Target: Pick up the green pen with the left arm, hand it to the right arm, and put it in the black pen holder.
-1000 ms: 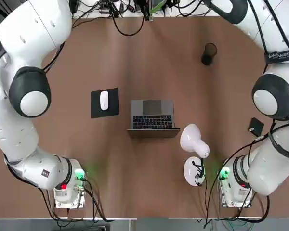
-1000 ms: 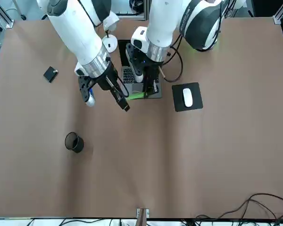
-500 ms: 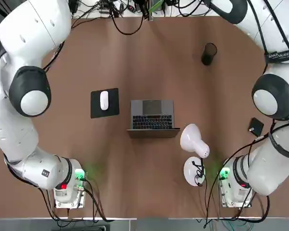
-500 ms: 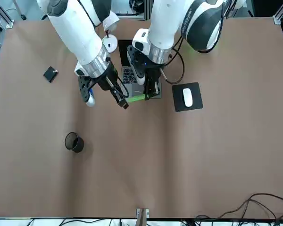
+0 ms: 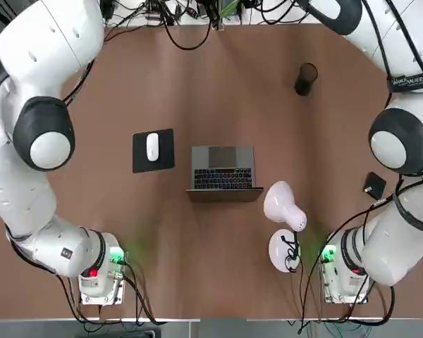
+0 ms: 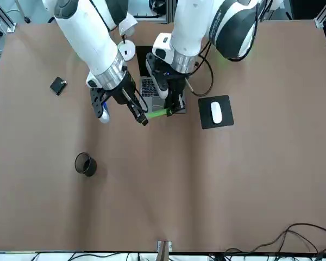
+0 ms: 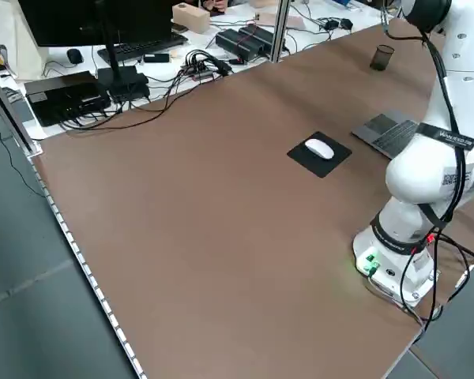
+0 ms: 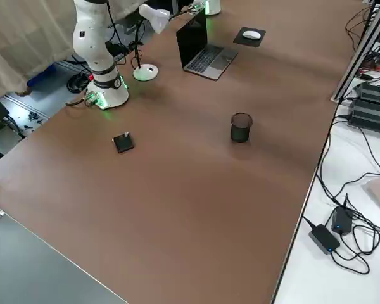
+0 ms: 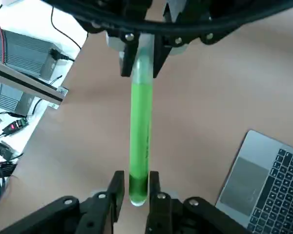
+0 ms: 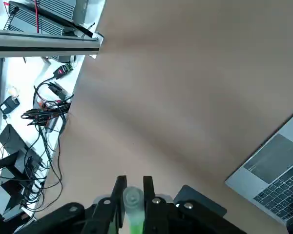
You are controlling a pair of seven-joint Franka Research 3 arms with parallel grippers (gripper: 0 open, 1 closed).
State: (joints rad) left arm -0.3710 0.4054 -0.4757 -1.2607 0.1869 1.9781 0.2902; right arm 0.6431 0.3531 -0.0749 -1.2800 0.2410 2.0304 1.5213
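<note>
The green pen (image 6: 158,113) hangs level above the table, in front of the laptop, between my two grippers. My right gripper (image 6: 142,117) is shut on one end of it; in the right wrist view that end (image 10: 133,197) sits clamped between the fingers (image 10: 121,188). My left gripper (image 9: 135,187) flanks the other end (image 9: 139,187), its fingers (image 9: 154,186) slightly parted with a slim gap on one side. The black pen holder (image 6: 86,164) stands upright on the table, nearer the right arm, away from both grippers. The top view shows part of a gripper at its top edge.
An open laptop (image 5: 223,167) sits mid-table, off to one side of the handover spot. A white mouse (image 5: 153,147) lies on a black pad, and a white desk lamp (image 5: 285,208) stands near the right arm's base. A small black box (image 5: 374,186) is at the right. Cables run along the far edge.
The right gripper has stayed in place and shut on the pen's free end. The left arm and the pen have hardly shifted.
</note>
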